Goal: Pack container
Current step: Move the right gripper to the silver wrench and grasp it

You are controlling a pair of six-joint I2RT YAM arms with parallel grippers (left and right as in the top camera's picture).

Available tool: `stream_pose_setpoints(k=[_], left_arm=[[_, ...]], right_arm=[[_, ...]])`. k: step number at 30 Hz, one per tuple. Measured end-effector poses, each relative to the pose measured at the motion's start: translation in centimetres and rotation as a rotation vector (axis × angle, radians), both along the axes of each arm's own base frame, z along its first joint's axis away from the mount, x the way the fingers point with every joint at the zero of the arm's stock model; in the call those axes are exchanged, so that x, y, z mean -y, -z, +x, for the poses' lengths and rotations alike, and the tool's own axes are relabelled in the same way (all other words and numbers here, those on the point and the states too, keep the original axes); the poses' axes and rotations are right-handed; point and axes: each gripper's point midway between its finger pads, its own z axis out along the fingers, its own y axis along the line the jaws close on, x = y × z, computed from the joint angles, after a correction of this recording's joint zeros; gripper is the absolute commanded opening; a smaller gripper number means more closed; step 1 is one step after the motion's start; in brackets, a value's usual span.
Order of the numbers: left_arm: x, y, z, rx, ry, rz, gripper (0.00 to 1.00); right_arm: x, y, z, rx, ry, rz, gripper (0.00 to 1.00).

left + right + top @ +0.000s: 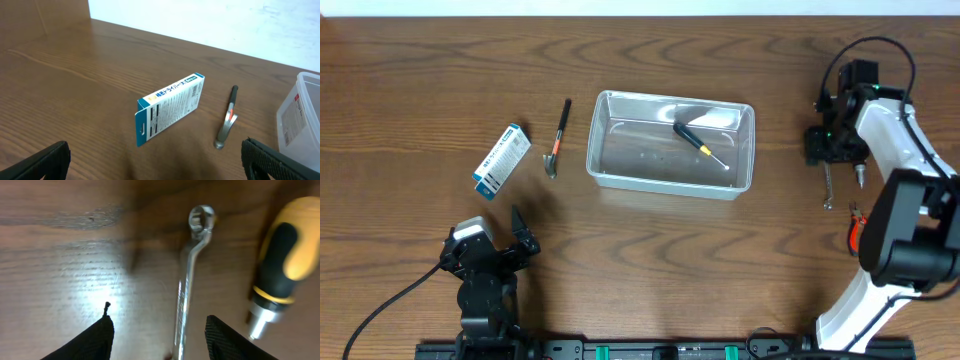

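The clear greyish container [602,140] stands at mid-table, its corner showing in the left wrist view [300,117]. A black-and-yellow screwdriver [700,143] lies inside it. My right gripper [834,148] is open and points down over a silver ring wrench [828,186]. In the right wrist view the wrench [187,292] lies on the table between the open fingers [162,342], closer to the right one. A stubby yellow-and-black screwdriver [280,267] lies just right of it. My left gripper [500,250] is open and empty near the front left edge, also seen in the left wrist view [155,165].
A small blue-and-white cardboard box [501,160] [170,107] lies left of the container. A small black-handled tool with a metal head [557,138] [227,125] lies between them. A red-handled item [853,230] lies partly under the right arm.
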Motion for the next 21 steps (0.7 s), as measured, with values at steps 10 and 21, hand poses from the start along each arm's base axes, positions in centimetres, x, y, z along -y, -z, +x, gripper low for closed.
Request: stream_pose_setpoints(k=[10,21], left_arm=[[0.0,0.0,0.0,0.000,0.000,0.000,0.98],[0.0,0.0,0.0,0.000,0.000,0.000,0.98]], right_arm=[[2.0,1.8,0.0,-0.009,0.041,0.022,0.52],[1.4,1.8,0.7,0.026,-0.008,0.100,0.34]])
